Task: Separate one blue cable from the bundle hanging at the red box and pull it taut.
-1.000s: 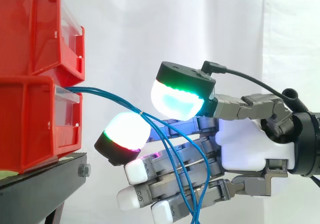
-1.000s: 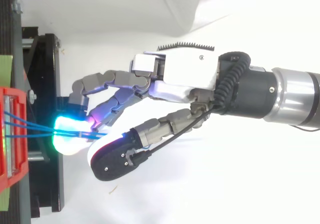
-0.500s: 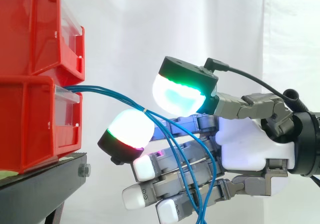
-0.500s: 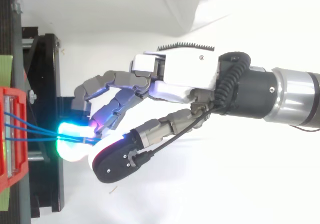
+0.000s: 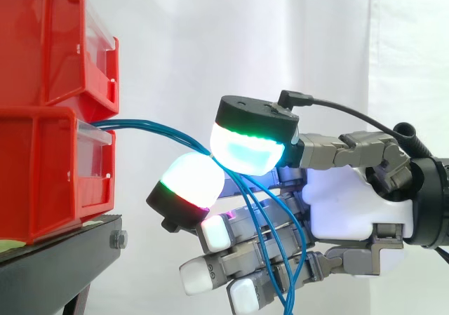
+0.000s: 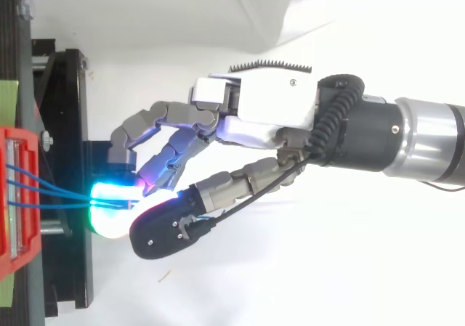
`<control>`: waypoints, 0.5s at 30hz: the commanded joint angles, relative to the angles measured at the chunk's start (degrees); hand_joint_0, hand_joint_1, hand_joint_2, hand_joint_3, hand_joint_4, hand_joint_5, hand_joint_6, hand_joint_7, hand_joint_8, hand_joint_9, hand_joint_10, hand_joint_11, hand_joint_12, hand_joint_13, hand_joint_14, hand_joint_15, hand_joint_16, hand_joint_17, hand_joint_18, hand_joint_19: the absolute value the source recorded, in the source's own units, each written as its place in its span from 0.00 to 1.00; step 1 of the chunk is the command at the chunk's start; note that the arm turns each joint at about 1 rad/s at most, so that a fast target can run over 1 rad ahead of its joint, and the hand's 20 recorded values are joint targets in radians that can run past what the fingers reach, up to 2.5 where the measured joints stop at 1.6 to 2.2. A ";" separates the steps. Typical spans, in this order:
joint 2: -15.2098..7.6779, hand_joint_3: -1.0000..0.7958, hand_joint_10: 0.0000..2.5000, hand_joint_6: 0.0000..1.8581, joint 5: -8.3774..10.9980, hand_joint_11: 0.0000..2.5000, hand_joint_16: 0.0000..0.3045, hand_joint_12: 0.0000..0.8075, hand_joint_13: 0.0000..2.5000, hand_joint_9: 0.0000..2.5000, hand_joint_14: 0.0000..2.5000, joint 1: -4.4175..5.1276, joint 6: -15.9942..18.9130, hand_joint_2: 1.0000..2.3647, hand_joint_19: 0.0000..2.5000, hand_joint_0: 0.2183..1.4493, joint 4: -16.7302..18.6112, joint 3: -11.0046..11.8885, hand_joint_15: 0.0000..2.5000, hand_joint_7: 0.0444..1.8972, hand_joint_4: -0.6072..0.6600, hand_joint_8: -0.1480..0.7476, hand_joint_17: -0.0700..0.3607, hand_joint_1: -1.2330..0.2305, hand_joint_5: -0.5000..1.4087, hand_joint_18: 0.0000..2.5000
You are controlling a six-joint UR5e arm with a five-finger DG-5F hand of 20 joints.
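The thin blue cables (image 5: 133, 124) leave the front of the lower red plastic bin (image 5: 42, 175) at the left. They run rightward in a shallow downward arc to a pinch point, then drop steeply and hang loose down to the bottom of the side view. The stretch between bin and pinch lies roughly left to right, pointing away from the bin. It is bowed rather than straight, so I judge it not yet taut.

The robot hand (image 5: 344, 203) is grasping the cables: a thick black-backed pad glowing green and cyan (image 5: 247, 150) presses from above against a second white-glowing pad (image 5: 191, 182). The strands are caught between them. The other fingers are loosely curled below, behind the hanging tails.

From above, several strands (image 6: 54, 195) converge into that pinch. I cannot tell whether one alone is held, so the separating step looks unfinished.

The next move, as I judge it, calls for isolating a single strand. The robot hand would then draw rightward, away from the bin, until the arc straightens.

A second red bin (image 5: 49, 41) sits on top of the first, both on a black stand (image 5: 56, 259).
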 commanded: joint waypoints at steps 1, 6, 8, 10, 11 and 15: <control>-0.02 0.46 0.01 0.49 -0.02 0.27 0.15 0.49 0.31 0.34 0.01 0.00 0.05 0.01 0.21 0.32 0.00 0.00 0.13 0.47 0.60 0.56 0.41 0.31 0.17 0.31; 0.07 0.44 0.01 0.49 -0.02 0.27 0.15 0.48 0.31 0.34 0.00 -0.09 -0.03 0.01 0.22 0.33 -0.26 0.00 0.13 0.47 0.59 0.55 0.39 0.29 0.17 0.31; 0.07 0.42 0.01 0.49 -0.02 0.28 0.14 0.47 0.31 0.34 0.01 -0.18 0.05 0.01 0.22 0.34 -0.26 0.00 0.13 0.48 0.59 0.54 0.39 0.28 0.17 0.31; 0.07 0.41 0.01 0.49 0.16 0.28 0.14 0.47 0.31 0.34 0.00 -0.36 -0.03 0.01 0.22 0.34 -0.61 0.00 0.13 0.48 0.58 0.54 0.39 0.28 0.17 0.30; 0.07 0.41 0.01 0.49 0.07 0.28 0.14 0.46 0.31 0.34 0.00 -0.44 -0.03 0.01 0.22 0.34 -0.79 0.00 0.13 0.48 0.58 0.53 0.38 0.28 0.17 0.30; 0.07 0.38 0.01 0.49 -0.10 0.28 0.14 0.45 0.31 0.34 0.00 -0.88 -0.03 0.01 0.22 0.35 -2.02 0.00 0.13 0.48 0.58 0.53 0.38 0.28 0.17 0.30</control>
